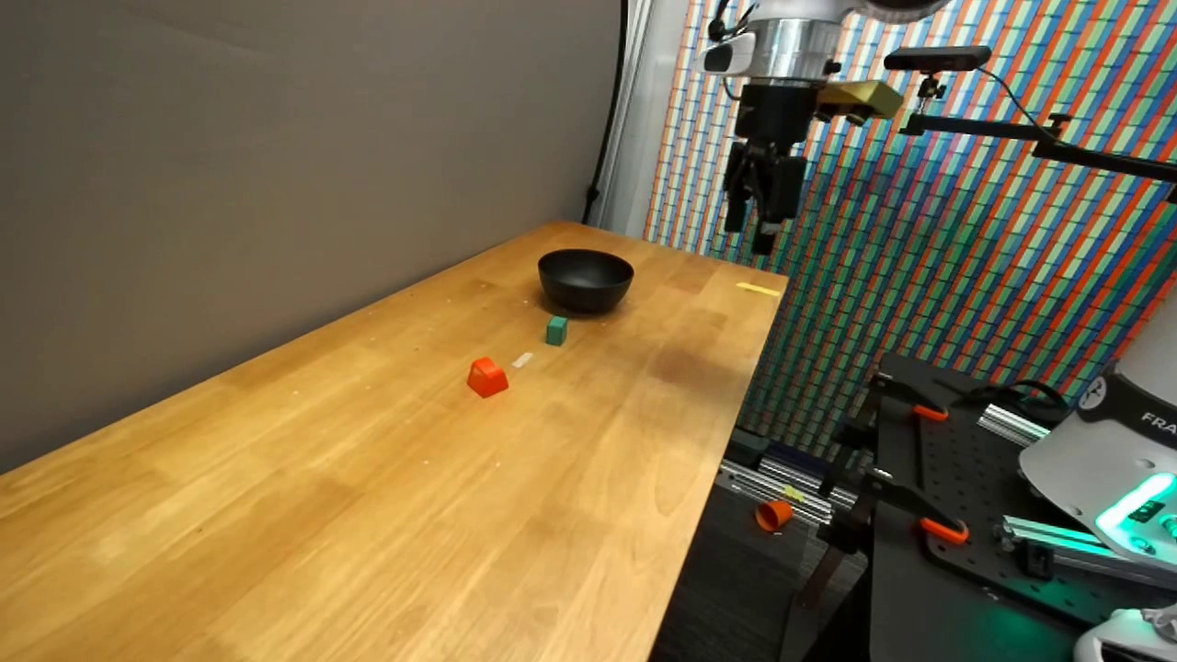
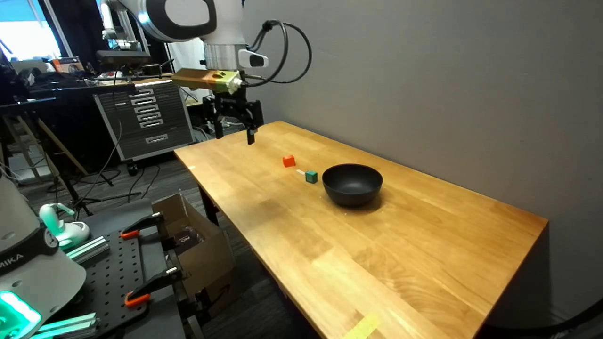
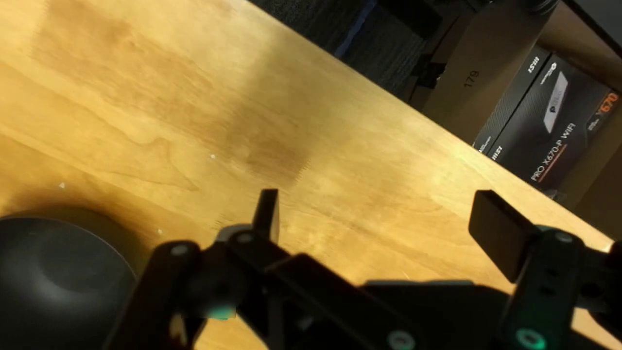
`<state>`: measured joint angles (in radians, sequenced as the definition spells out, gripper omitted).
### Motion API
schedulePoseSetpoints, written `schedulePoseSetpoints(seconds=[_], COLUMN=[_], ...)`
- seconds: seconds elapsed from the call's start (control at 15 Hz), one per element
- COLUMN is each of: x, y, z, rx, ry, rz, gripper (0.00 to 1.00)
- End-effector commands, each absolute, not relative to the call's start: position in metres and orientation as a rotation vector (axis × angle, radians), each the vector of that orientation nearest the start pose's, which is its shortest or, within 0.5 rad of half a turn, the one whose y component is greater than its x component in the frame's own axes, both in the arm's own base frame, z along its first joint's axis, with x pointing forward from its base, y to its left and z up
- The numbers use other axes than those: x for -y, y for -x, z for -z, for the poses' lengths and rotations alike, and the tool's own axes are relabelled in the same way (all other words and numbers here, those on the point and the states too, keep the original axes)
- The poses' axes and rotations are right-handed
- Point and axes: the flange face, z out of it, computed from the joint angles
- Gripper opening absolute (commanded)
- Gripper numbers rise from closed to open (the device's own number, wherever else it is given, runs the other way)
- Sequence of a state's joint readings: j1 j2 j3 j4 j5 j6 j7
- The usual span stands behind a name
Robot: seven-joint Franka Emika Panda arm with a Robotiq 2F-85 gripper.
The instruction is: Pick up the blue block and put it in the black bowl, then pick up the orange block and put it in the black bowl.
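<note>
The blue block, a small teal cube, sits on the table beside the black bowl. In an exterior view the block and bowl stand close but apart. The orange block lies on the table on the far side of the blue block from the bowl. My gripper is open and empty, high above the table. In the wrist view its fingers are wide apart; the bowl shows lower left. A teal patch, apparently the blue block, is mostly hidden behind the gripper; the orange block is out of view.
The wooden table runs along a grey wall. A small pale scrap lies between the blocks. Yellow tape marks the table end. An open cardboard box stands beyond the table's robot-side edge.
</note>
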<state>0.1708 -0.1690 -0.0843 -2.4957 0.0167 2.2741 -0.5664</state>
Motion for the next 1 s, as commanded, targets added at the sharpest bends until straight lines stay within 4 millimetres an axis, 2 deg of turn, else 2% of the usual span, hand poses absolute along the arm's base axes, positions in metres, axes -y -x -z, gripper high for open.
schedulePoseSetpoints(seconds=[0.0, 0.53, 0.73, 0.93], x=[-0.050, -0.074, -0.077, -0.082], y=[-0.512, -0.631, -0.667, -0.690], z=[-0.306, -0.215, -0.188, -0.174], rx=[1.090, 1.239, 1.229, 1.225], ry=[2.927, 3.031, 3.030, 3.024], rz=[-0.111, -0.166, -0.156, -0.137], gripper=[1.00, 1.00, 1.00, 1.00])
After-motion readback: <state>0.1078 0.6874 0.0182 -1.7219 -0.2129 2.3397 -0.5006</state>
